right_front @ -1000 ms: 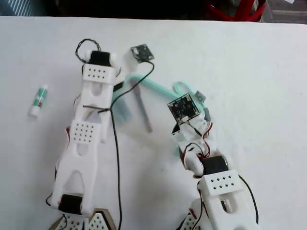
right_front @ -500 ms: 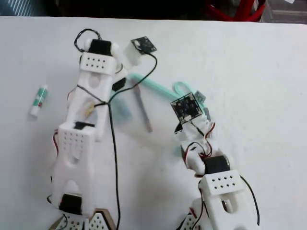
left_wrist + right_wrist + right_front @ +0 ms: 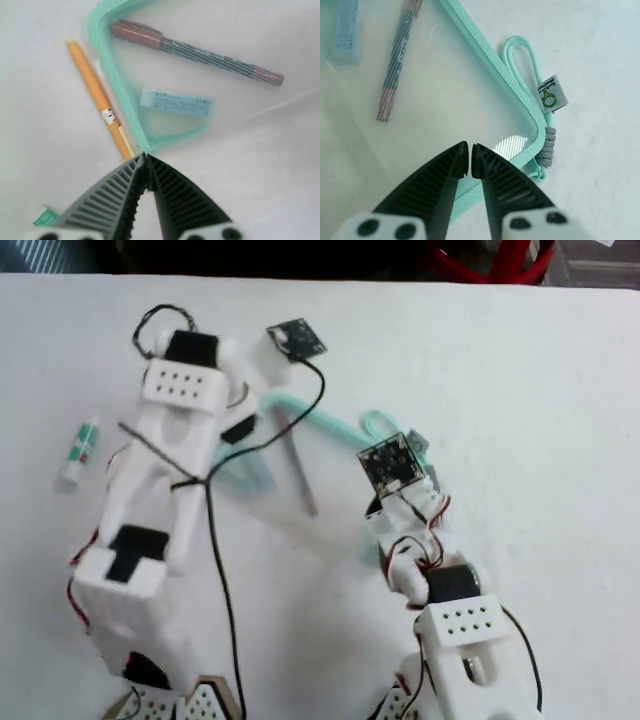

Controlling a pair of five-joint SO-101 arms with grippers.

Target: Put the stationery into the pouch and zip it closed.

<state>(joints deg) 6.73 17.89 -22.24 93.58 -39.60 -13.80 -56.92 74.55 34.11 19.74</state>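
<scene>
We see the left gripper [image 3: 145,159] with its two fingers pressed together. Their tips meet at a corner of the one pouch [image 3: 117,85], where the mint edge bends. We cannot tell whether they pinch that edge or only touch it. One orange pen [image 3: 92,82] lies just beside the mint edge, and its near end reaches the fingertips. On the other side of the edge we count one pale blue eraser [image 3: 177,103] within the clear pouch. Beyond it is one dark striped pen [image 3: 200,52] with reddish ends, and we cannot tell whether it is inside.

The right gripper [image 3: 469,148] is likewise closed, with nothing between its fingers. It hangs over the clear wall of the pouch, near the corner by the grey zipper pull [image 3: 549,145]. One mint loop [image 3: 520,60] with one small tag [image 3: 553,93] lies on the table just past that corner.

From above, the pouch lies between the two arms on the white table [image 3: 520,370]. One glue stick [image 3: 80,450] lies well apart from it, on the left arm's outer side.
</scene>
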